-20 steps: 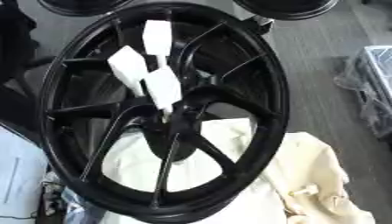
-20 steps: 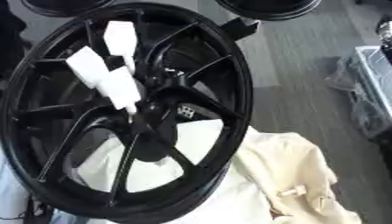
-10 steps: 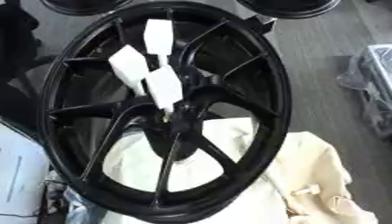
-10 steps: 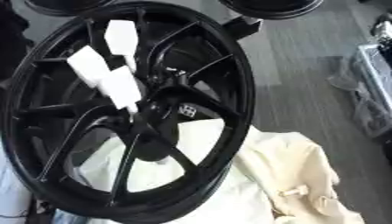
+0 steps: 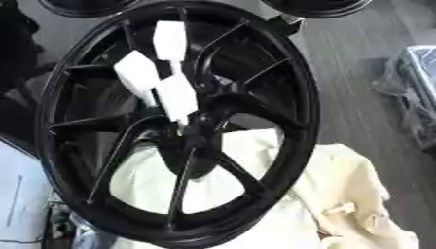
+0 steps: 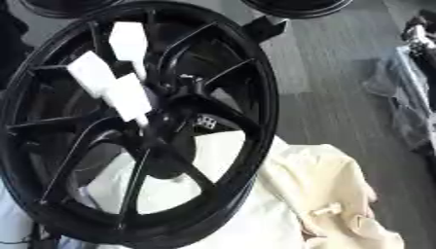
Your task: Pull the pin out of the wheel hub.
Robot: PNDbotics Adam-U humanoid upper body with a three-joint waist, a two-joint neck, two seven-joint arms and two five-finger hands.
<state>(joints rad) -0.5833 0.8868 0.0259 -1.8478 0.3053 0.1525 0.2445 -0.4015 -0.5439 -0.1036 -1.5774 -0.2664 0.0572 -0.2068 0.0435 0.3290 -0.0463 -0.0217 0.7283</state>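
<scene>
A black multi-spoke wheel (image 5: pixel 281 73) fills the view, tilted, with its hub (image 5: pixel 200 133) near the middle. Three pins with white block heads stick out of the hub area toward me on thin stems. One head is at the top (image 5: pixel 169 39), one is to the left (image 5: pixel 136 73), and the nearest (image 5: pixel 177 97) sits just above the hub. Neither of my hands shows in either eye view, and nothing touches the pins.
A cream cloth (image 5: pixel 349 194) lies under the wheel and spreads to the lower right. Other black wheels (image 5: pixel 319 6) sit at the top edge. A plastic-wrapped object (image 5: pixel 417 92) is at the right on the grey floor. A pale sheet (image 5: pixel 17 194) lies at the lower left.
</scene>
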